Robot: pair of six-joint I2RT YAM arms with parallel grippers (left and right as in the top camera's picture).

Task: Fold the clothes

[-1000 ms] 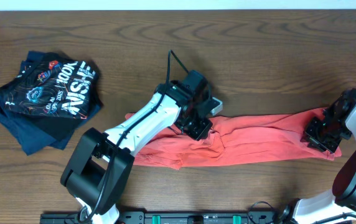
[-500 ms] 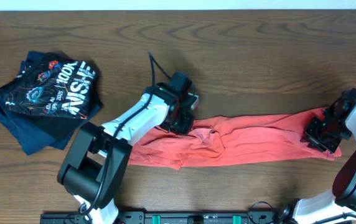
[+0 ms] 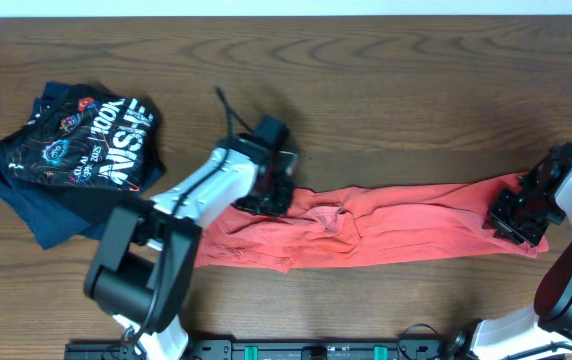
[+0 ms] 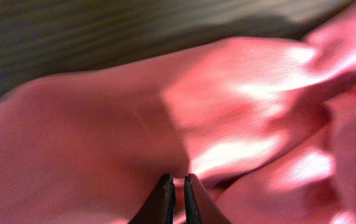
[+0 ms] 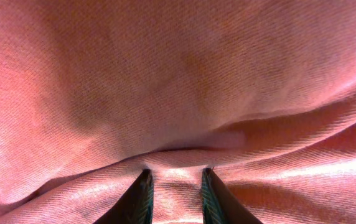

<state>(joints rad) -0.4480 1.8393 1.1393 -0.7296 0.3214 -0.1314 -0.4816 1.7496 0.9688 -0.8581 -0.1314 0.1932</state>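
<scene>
Left gripper (image 3: 266, 200), overhead, sits near the left end of a red-orange cotton T-shirt (image 3: 406, 225) stretched across the brown wooden table (image 3: 386, 90); right gripper (image 3: 514, 222) on its right end. Left wrist: jaws almost closed, pinching cloth. Right wrist: jaws narrowly apart, clamping a fabric ridge.

The red-orange shirt (image 3: 406, 225) lies stretched into a long, narrow band across the desk (image 3: 416, 100). It is rumpled, with bunched folds toward its left end.
</scene>
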